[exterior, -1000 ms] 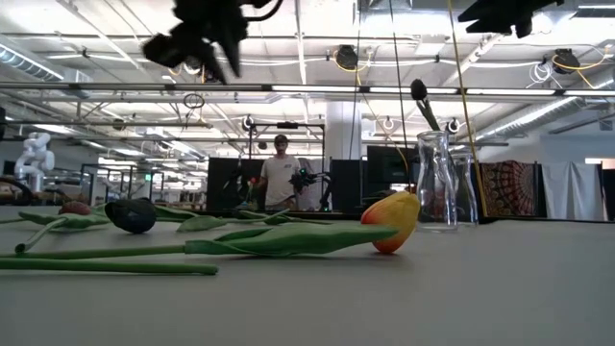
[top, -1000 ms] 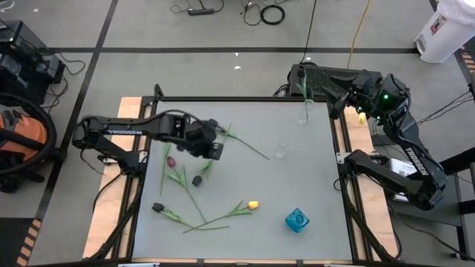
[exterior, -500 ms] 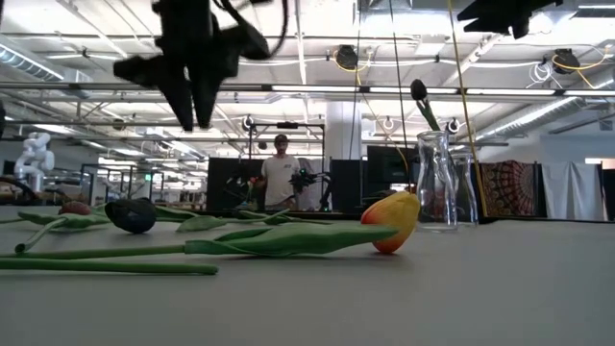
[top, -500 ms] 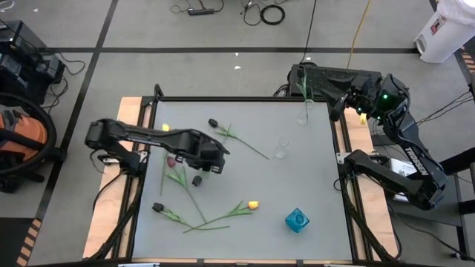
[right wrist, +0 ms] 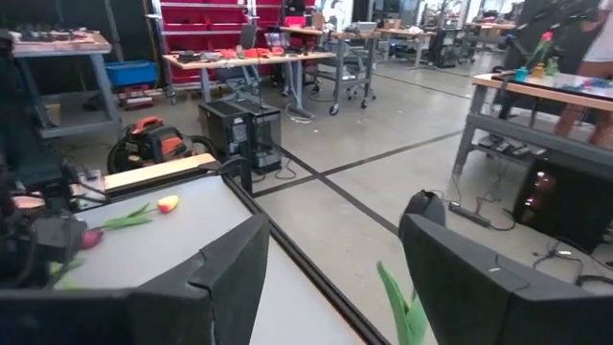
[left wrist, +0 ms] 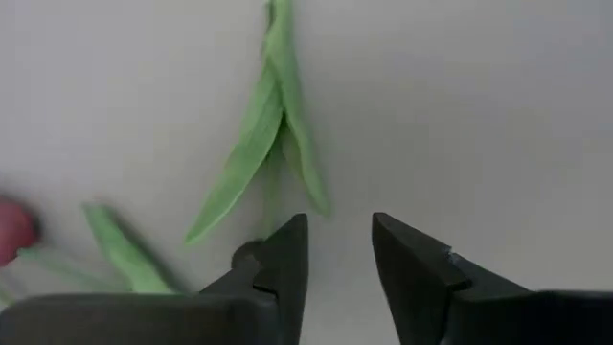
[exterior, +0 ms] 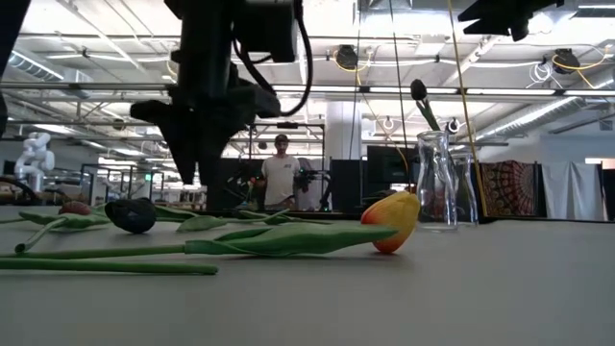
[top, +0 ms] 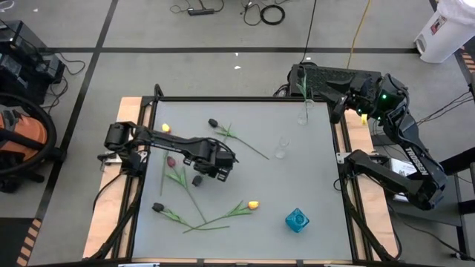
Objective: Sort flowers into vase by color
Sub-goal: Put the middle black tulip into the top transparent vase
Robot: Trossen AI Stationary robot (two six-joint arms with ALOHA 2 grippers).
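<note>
Several tulips lie flat on the grey table (top: 312, 185): a yellow bud (top: 165, 127), a pink bud (top: 171, 161), dark buds (top: 197, 180) (top: 157, 208) (top: 213, 122) and an orange-yellow bud (top: 253, 205) (exterior: 394, 219). My left gripper (top: 215, 167) (left wrist: 337, 249) points down, open, just above the green leaves (left wrist: 268, 125) of the tulip whose dark bud (left wrist: 247, 254) lies beside one finger. It hangs clear of the table (exterior: 197, 178). A dark tulip (exterior: 418, 91) stands with its stem in a clear vase (exterior: 435, 183) (top: 303, 117). My right gripper (right wrist: 330, 249) stays open, level, at the far right corner.
A second clear vase (top: 280, 147) stands right of centre and a blue vase (top: 297, 219) near the front right. The pink bud (left wrist: 10, 230) lies a little aside of my left gripper. A person (exterior: 281, 178) stands far behind the table.
My left gripper has come down from high above the table and moved slightly toward the near edge, tipping until it points straight down over the dark tulip's leaves. The flowers and my right arm have kept still.
</note>
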